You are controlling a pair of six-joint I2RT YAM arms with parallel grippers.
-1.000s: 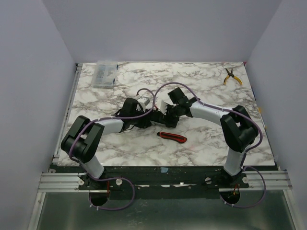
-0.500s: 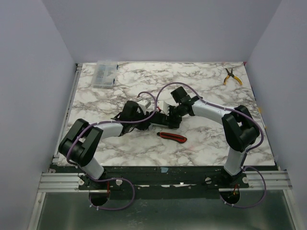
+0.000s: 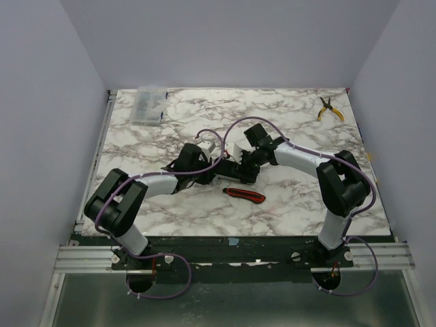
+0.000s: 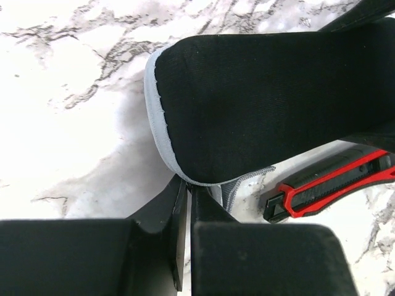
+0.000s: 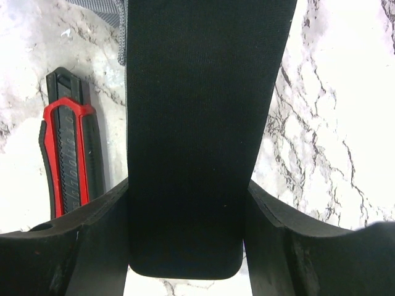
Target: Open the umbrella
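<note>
A flat black fabric sleeve [image 4: 265, 98] with a stitched grey rim lies on the marble table [image 3: 293, 204], between the two grippers [image 3: 229, 169]. A grey mesh flap [image 4: 244, 185] sticks out beneath it. My left gripper [image 4: 188, 185] is shut, its tips pinching the sleeve's grey rim at the rounded end. My right gripper [image 5: 188, 191] holds the sleeve's other end [image 5: 191, 123], one finger pressed against each long side. The umbrella itself is hidden: no canopy, shaft or handle shows in any view.
A red-and-black utility knife [image 3: 244, 195] lies just in front of the sleeve, close to both grippers [image 4: 333, 185] [image 5: 68, 154]. Yellow-handled pliers [image 3: 330, 109] lie at the back right. A clear plastic box [image 3: 148, 104] sits at the back left.
My left gripper has closed on the sleeve's grey rim. The right gripper has kept its hold and barely moved.
</note>
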